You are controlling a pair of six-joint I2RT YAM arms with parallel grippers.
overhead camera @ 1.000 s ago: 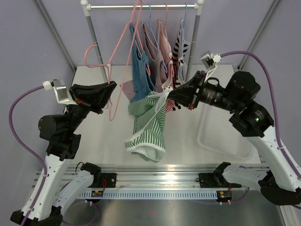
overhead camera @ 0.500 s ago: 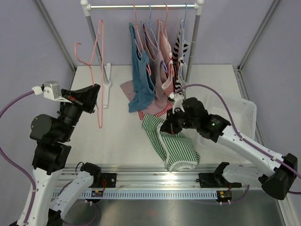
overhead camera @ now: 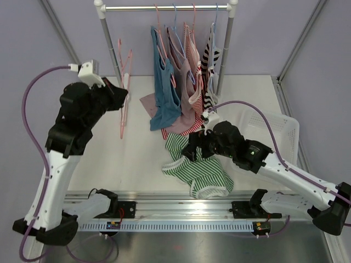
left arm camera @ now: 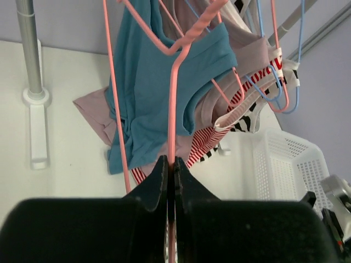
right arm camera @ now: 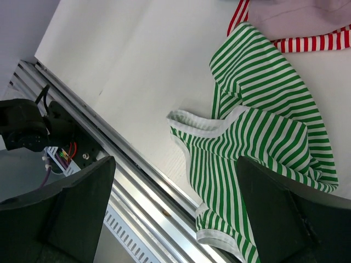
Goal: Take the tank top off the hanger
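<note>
The green-and-white striped tank top (overhead camera: pixel 198 171) lies crumpled on the table near the front rail, free of any hanger; the right wrist view shows it flat too (right arm camera: pixel 263 137). My right gripper (overhead camera: pixel 193 151) hovers well above it, open, with nothing between the fingers (right arm camera: pixel 175 219). The bare pink hanger (overhead camera: pixel 122 114) hangs upright next to the rack's left post, pinched in my left gripper (overhead camera: pixel 123 94). In the left wrist view the shut gripper (left arm camera: pixel 171 163) clamps the hanger's thin pink wire (left arm camera: pixel 172 109).
A clothes rack (overhead camera: pixel 164 7) at the back carries several tops on hangers, blue (overhead camera: pixel 163 87), pink and striped. A white basket (overhead camera: pixel 271 139) sits on the right. The rack's foot (left arm camera: pixel 37 129) and the front metal rail (overhead camera: pixel 181 201) border the work area.
My right gripper opened and let the tank top drop onto the table. The left arm swung the hanger back toward the rack's left post.
</note>
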